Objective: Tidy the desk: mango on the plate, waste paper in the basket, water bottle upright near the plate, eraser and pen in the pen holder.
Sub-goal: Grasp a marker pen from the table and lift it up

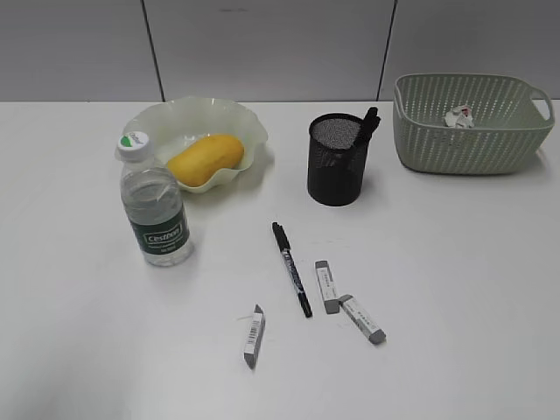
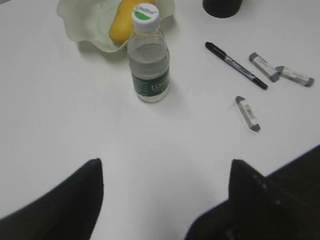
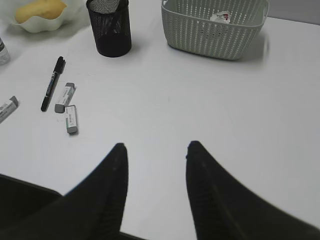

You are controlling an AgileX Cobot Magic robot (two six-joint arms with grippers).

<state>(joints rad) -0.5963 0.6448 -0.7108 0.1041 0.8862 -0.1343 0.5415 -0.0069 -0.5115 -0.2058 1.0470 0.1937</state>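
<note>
The yellow mango (image 1: 206, 160) lies in the wavy green plate (image 1: 166, 114). Just in front of it the water bottle (image 1: 156, 206) stands upright. A crumpled waste paper (image 1: 458, 116) rests inside the green basket (image 1: 455, 144). The black mesh pen holder (image 1: 337, 162) has one dark pen (image 1: 367, 125) sticking out. Another black pen (image 1: 290, 267) and three grey-white erasers (image 1: 326, 285) (image 1: 362, 318) (image 1: 254, 335) lie flat on the desk. My left gripper (image 2: 165, 167) hangs open over bare desk, well short of the bottle (image 2: 148, 60). My right gripper (image 3: 156, 148) is open and empty, far from the pen (image 3: 52, 82).
Neither arm shows in the exterior view. The white desk (image 1: 455, 289) runs back to a grey panelled wall. The basket stands at the back right, the plate at the back left, the pen holder between them.
</note>
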